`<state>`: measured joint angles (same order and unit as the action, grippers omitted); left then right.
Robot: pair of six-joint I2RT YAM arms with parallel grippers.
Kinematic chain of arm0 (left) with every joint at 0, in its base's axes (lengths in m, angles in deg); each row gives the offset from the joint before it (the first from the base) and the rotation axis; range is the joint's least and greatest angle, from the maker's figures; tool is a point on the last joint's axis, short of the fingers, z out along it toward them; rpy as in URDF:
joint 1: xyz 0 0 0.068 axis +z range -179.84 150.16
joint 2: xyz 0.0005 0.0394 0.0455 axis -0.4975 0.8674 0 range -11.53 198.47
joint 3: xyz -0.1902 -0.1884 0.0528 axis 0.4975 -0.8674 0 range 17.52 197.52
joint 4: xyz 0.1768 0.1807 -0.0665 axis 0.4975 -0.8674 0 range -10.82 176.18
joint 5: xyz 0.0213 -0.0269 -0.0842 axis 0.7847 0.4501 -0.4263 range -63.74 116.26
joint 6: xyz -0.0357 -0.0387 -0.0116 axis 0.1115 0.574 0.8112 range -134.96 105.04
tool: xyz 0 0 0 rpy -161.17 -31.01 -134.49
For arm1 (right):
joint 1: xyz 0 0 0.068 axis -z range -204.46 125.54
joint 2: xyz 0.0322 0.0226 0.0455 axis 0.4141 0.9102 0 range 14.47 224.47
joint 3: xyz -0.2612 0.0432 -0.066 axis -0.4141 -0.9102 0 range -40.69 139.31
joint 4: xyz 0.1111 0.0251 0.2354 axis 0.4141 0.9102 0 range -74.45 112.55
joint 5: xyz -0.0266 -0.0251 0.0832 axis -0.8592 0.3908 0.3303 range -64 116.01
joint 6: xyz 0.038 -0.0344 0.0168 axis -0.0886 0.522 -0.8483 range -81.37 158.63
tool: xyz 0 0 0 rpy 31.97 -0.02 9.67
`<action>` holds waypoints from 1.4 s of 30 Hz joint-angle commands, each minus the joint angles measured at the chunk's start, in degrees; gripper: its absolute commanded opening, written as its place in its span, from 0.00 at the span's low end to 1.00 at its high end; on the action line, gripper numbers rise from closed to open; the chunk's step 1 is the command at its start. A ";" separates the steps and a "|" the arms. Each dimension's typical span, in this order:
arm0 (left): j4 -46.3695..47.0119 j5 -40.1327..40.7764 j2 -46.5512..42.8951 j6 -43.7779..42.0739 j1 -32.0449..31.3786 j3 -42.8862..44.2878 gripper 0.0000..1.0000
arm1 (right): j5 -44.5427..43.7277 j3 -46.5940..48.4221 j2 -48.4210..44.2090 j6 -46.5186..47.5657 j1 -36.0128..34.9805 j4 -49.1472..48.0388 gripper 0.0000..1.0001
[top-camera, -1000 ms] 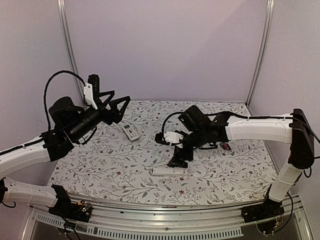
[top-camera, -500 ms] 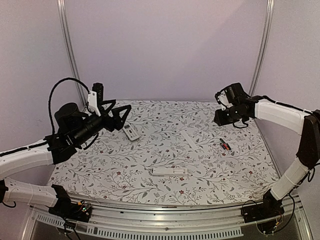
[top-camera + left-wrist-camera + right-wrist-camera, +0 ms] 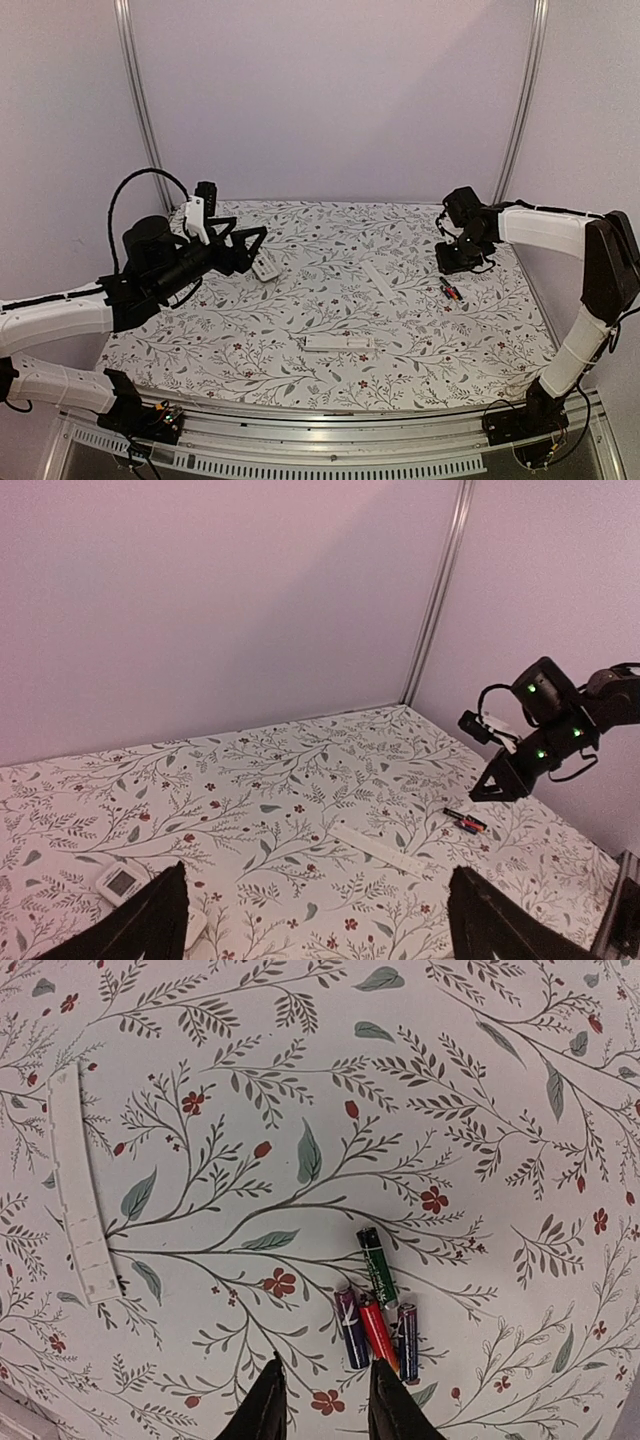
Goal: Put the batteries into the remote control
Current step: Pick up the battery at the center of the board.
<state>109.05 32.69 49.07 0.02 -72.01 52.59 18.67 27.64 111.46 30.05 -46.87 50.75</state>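
Several batteries lie side by side on the flowered cloth at the right: one green, one red, two purple. They also show as a small dark cluster. My right gripper hovers just short of them, open only narrowly, with nothing between its fingers; the red battery's end lies close to one fingertip. The slim white remote control lies at the front centre. A thin white strip, perhaps its cover, lies mid-table. My left gripper hangs wide open and empty at the left.
A small white device with a screen lies well below and beyond my left gripper. Purple walls with metal posts close in the back and sides. The right arm reaches along the right edge.
My right arm has swung from over the remote at the centre to the far right above the batteries, and its jaws have narrowed. The left arm has shifted slightly forward and lower.
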 commanded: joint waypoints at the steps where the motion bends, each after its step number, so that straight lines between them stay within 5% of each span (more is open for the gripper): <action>1: -1.87 -2.36 1.32 3.98 0.69 -4.38 0.89 | -1.88 -1.39 0.42 -0.39 0.18 1.60 0.28; 11: 15.29 -0.04 3.14 10.59 0.41 -16.80 0.88 | -2.61 -1.71 1.30 1.47 2.26 2.19 0.24; 25: 16.62 1.97 9.07 6.49 0.57 -14.13 0.91 | -0.66 5.02 10.92 7.92 2.73 2.56 0.25; 42: 16.46 1.87 10.10 6.43 0.85 -13.51 0.91 | -2.70 1.81 8.04 4.68 2.82 4.85 0.15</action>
<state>124.92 34.27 59.62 7.52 -71.92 37.99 17.34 29.85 120.95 36.06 -44.27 54.95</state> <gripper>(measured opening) 0.909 0.157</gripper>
